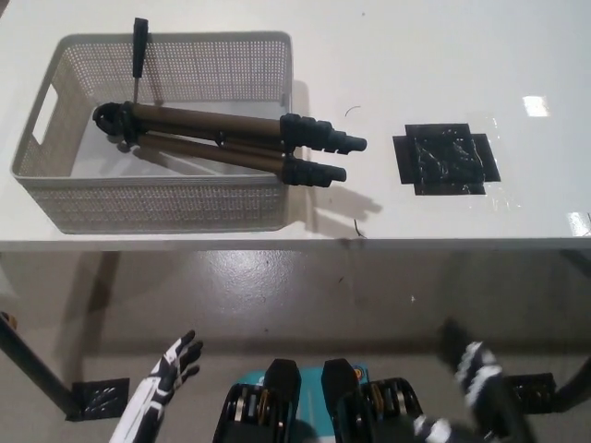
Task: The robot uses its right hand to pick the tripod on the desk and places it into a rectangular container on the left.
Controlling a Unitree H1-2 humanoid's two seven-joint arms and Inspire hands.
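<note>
The tripod [222, 145] is found lying in the rectangular container [157, 208] at the left of the bench [443, 55], its head end inside and its black leg ends projecting over the right-hand wall. The placing step is judged complete. No contact with the tripod is observed. The right hand [480, 374] is seen low at the lower right, below the bench edge, blurred; whether it is released or clenched cannot be told, though nothing is seen in it. The left hand [174, 362] is at rest at the lower left, fingers spread and grasping nothing. Little more is judged necessary beyond bringing the right arm to rest. A black taped patch [445, 159] is noted on the white bench top, right of the container. A grey concrete floor [305, 295] is seen beneath.
</note>
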